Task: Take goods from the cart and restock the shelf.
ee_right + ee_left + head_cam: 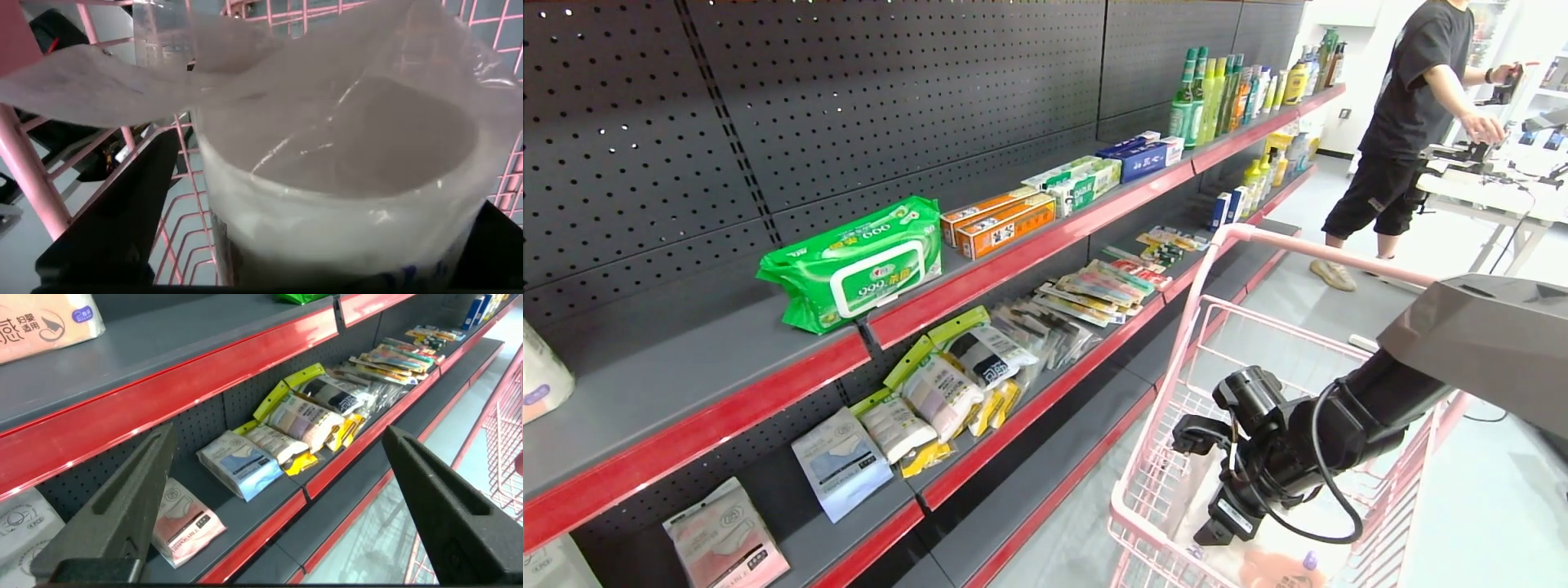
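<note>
Ok so the right gripper [327,175] is down inside the pink cart [1339,258], which sits around 4 to 5 o'clock in the head view. On the wrist camera its fingers [122,220] are spread either side of a plastic-wrapped white roll pack [368,122]. Cart bars show in the gap between one finger and the wrap, so it's released, not clamped. The other finger is half behind the wrap and I can't tell if it touches. From the head camera the arm and its cable cover most of that pack. What's left is loose clear plastic and something peach-coloured [1270,572], cut off at the bottom edge.

The left gripper [278,433] is spread wide with nothing in it, facing the shelf [711,425]. On the lower tier there's a heap of pouches [964,384] and a bluish pouch [841,461] at the heap's 8 o'clock. A pink-white pack [723,539] lies further that way, and the wrist camera has it partly behind a finger. The upper tier has a green wipes pack [854,265] with orange boxes [1001,220] at its 2 o'clock, plus a tissue pack [45,327] cut off at the edge.
</note>
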Controlling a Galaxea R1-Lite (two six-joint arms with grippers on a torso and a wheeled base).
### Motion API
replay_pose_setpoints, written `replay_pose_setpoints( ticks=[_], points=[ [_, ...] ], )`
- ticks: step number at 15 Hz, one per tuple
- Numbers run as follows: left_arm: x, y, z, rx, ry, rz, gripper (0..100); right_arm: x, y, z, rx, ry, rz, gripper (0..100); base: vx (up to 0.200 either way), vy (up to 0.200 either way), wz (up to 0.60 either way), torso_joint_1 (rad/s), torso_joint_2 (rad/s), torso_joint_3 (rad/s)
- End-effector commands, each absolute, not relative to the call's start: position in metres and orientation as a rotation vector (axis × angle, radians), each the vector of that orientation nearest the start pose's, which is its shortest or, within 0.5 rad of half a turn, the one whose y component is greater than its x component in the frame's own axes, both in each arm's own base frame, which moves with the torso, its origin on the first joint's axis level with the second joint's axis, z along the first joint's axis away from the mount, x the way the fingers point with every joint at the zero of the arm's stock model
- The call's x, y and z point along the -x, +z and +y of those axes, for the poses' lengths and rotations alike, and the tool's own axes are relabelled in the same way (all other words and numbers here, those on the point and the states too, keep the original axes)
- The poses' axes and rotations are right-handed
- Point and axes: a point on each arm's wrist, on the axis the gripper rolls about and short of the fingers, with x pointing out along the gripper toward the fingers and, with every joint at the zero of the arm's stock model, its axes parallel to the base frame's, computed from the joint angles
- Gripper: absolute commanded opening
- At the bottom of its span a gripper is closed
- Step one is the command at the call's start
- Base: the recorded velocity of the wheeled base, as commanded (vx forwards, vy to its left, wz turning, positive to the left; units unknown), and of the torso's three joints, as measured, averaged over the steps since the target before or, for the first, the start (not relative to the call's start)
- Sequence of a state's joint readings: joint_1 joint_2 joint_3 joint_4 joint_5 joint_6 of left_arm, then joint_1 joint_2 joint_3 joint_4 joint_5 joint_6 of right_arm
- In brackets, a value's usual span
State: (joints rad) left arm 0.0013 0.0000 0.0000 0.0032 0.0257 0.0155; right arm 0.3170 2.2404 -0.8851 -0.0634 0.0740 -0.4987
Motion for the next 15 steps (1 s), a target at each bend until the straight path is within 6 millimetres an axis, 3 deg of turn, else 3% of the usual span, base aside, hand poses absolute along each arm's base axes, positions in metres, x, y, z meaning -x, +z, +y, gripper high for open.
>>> replay_pose_setpoints(
  ticks=[1, 2, 3, 9, 12, 15],
  points=[
    [0.023, 0.075, 0.001, -0.015, 0.028, 0.003, 100, -0.308, -0.020, 0.102, 0.577, 0.652, 1.197, 100, 0.000, 0.000, 0.00, 0.000, 0.00, 0.000],
    [0.023, 0.075, 0.001, -0.015, 0.028, 0.003, 100, -0.308, -0.020, 0.102, 0.577, 0.655, 1.198, 100, 0.000, 0.000, 0.00, 0.000, 0.00, 0.000],
    [0.023, 0.075, 0.001, -0.015, 0.028, 0.003, 100, -0.306, -0.021, 0.102, 0.576, 0.657, 1.204, 0, 0.000, 0.000, 0.00, 0.000, 0.00, 0.000],
    [0.023, 0.075, 0.001, -0.015, 0.028, 0.003, 100, -0.302, -0.017, 0.100, 0.585, 0.622, 1.216, 0, 0.000, 0.000, 0.00, 0.000, 0.00, 0.000],
    [0.023, 0.075, 0.001, -0.015, 0.028, 0.003, 100, -0.301, 0.013, 0.098, 0.553, 0.585, 1.164, 0, 0.000, 0.000, 0.00, 0.000, 0.00, 0.000],
    [0.023, 0.075, 0.001, -0.014, 0.028, 0.003, 100, -0.294, 0.064, 0.081, 0.522, 0.512, 1.081, 0, 0.000, 0.000, 0.00, 0.000, 0.00, 0.000]
  ],
)
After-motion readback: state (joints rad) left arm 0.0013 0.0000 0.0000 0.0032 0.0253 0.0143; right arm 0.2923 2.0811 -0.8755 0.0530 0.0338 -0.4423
